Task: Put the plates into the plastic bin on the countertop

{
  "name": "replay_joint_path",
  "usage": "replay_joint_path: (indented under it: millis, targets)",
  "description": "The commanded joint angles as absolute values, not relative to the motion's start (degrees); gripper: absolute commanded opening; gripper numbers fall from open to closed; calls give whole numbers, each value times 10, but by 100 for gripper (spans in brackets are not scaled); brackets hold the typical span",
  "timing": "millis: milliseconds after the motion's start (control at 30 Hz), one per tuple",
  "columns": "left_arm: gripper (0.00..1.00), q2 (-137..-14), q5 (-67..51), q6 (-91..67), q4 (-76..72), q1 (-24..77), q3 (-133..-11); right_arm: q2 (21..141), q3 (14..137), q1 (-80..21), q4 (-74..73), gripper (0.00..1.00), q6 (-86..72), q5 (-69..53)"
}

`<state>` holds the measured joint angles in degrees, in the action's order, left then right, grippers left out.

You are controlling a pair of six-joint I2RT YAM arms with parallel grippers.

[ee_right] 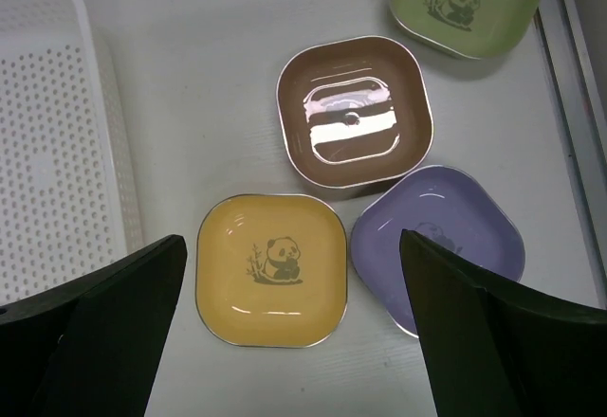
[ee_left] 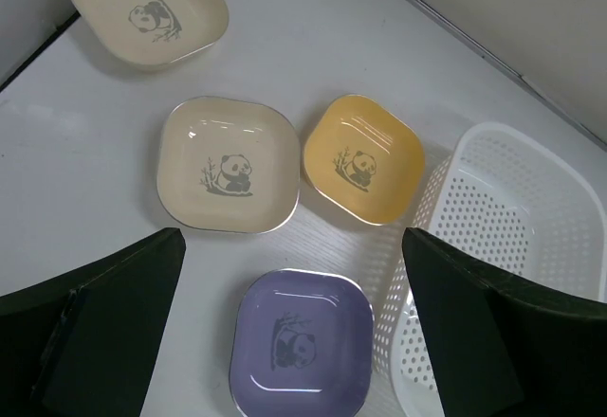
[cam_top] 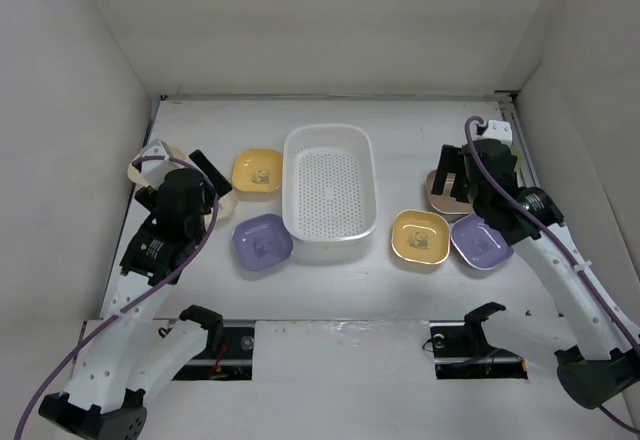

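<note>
Flanking plastic bin (cam_top: pixel 331 192), perhaps eight plates (cam_top: pixel 262 241)

Plates (cam_top: pixel 262 241) on the countertop (cam_top: pixel 330 285), left and right of the plastic bin (cam_top: pixel 330 195)

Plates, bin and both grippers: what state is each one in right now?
plastic bin: upright, empty
far cream plate: upright, outside bin
near cream plate: upright, outside bin
left yellow plate: upright, outside bin
left lavender plate: upright, outside bin
right yellow plate: upright, outside bin
right lavender plate: upright, outside bin
brown plate: upright, outside bin
green plate: upright, outside bin
left gripper: open, empty
right gripper: open, empty
</note>
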<state>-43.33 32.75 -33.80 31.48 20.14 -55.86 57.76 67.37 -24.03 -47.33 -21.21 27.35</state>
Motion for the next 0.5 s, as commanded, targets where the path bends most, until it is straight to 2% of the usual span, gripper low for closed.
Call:
replay_joint_path:
  millis: [0,133,300,467]
  targets:
    - [100,-426,325,-333,295,201,-556,581,684,-235,-446,100,-208,259]
    - [100,-426,319,-333,295,201,-551,594,647,-235,-402,100,-214,251]
    - [100,-426,273,-314,276,201,-546,695,648,-219,-383,100,-214,251]
    - [100,-420,250,-302,271,201,-546,796,637,-173,-293,100,-194,216]
